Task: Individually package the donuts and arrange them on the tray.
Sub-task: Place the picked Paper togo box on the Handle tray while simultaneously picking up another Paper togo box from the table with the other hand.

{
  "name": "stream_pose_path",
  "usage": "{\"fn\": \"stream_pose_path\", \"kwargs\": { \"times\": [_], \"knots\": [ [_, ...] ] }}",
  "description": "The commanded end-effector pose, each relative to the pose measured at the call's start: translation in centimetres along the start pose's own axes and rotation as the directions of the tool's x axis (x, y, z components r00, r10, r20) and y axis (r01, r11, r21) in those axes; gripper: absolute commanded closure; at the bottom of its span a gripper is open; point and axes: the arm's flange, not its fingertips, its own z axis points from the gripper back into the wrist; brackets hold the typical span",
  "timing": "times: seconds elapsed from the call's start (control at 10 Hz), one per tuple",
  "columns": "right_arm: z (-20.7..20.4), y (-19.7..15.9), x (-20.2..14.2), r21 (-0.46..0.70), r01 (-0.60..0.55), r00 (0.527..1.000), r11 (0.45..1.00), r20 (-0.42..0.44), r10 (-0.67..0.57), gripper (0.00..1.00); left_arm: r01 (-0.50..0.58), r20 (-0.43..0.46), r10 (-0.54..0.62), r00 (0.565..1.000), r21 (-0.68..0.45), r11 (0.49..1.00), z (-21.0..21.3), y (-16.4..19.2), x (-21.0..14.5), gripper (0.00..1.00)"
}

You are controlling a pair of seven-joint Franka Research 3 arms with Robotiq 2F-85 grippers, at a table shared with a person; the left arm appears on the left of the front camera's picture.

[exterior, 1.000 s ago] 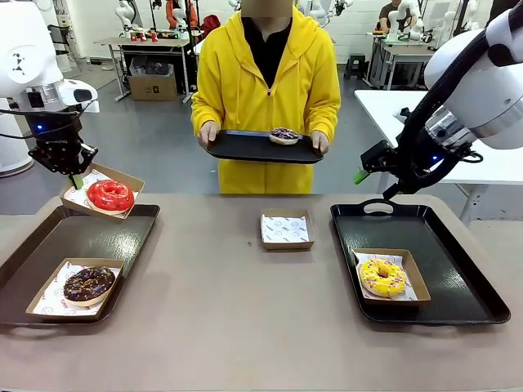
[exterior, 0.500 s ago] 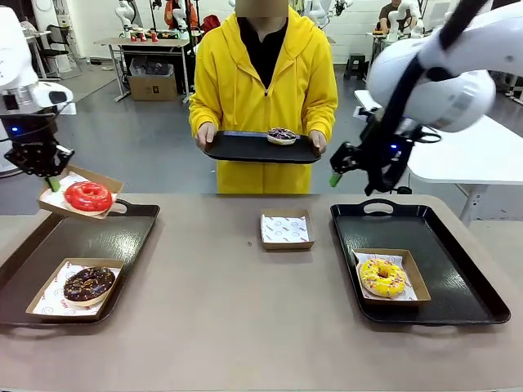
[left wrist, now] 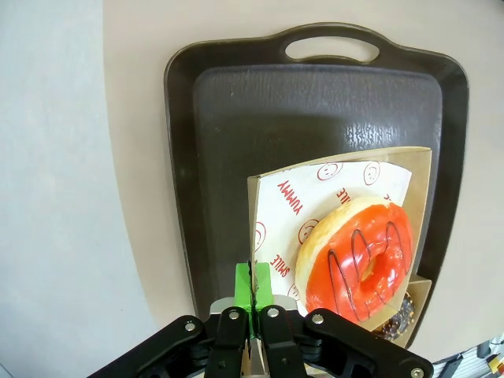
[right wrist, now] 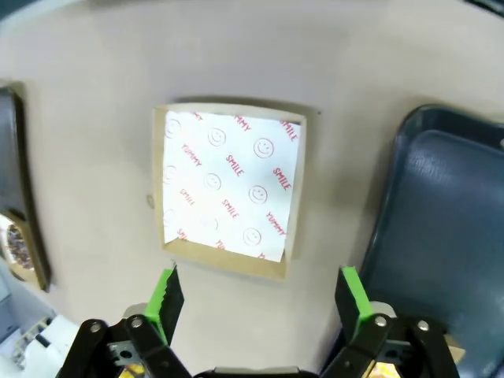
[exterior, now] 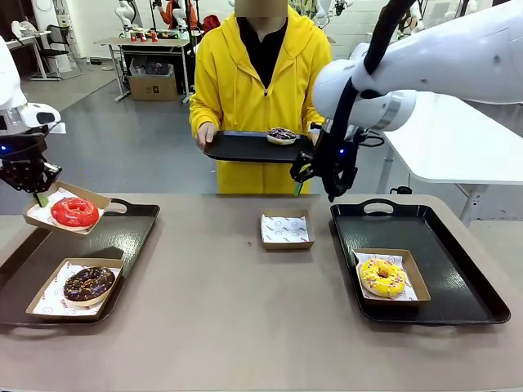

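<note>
Left gripper [left wrist: 252, 285] clamps a box [left wrist: 272, 197] by its edge, red donut [left wrist: 358, 256] inside, above a tray [left wrist: 236, 118]. Right gripper [right wrist: 260, 295], jaws apart, hovers over an empty box [right wrist: 227, 185].

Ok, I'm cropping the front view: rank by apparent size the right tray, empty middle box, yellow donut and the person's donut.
1. right tray
2. empty middle box and yellow donut: about alike
3. person's donut: smallest, but farthest from the camera

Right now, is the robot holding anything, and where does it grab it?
Left gripper pinches the rim of the box carrying the red donut. Right gripper is open, holding nothing.
</note>
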Motion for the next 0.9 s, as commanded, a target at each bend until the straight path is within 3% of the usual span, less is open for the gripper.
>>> {"fn": "stream_pose_path", "kwargs": {
  "times": [0.0,0.4,0.6,0.7,0.8],
  "knots": [
    [-1.8,0.5,1.2,-0.061,0.024,0.999,0.998,-0.031,-0.026,0.00,0.009,0.003,-0.009,1.000,0.015,1.000,-1.2,-0.2,0.1,0.99],
    [-5.8,0.6,1.5,-0.136,0.001,0.999,0.991,-0.048,-0.007,0.00,0.000,0.000,0.000,1.000,0.000,1.000,0.0,0.0,0.0,0.99],
    [-5.8,1.6,1.4,-0.125,-0.034,0.999,0.992,0.006,0.035,0.00,0.000,0.000,0.000,1.000,0.000,1.000,0.0,0.0,0.0,0.99],
    [-6.1,0.3,0.6,-0.108,-0.021,0.998,0.994,-0.064,0.014,0.00,0.000,0.000,0.000,1.000,0.000,1.000,0.0,0.0,0.0,0.99],
    [-6.1,0.3,0.6,-0.108,-0.021,0.998,0.994,-0.064,0.014,0.00,0.000,0.000,0.000,1.000,0.000,1.000,0.0,0.0,0.0,0.99]
  ]
}}
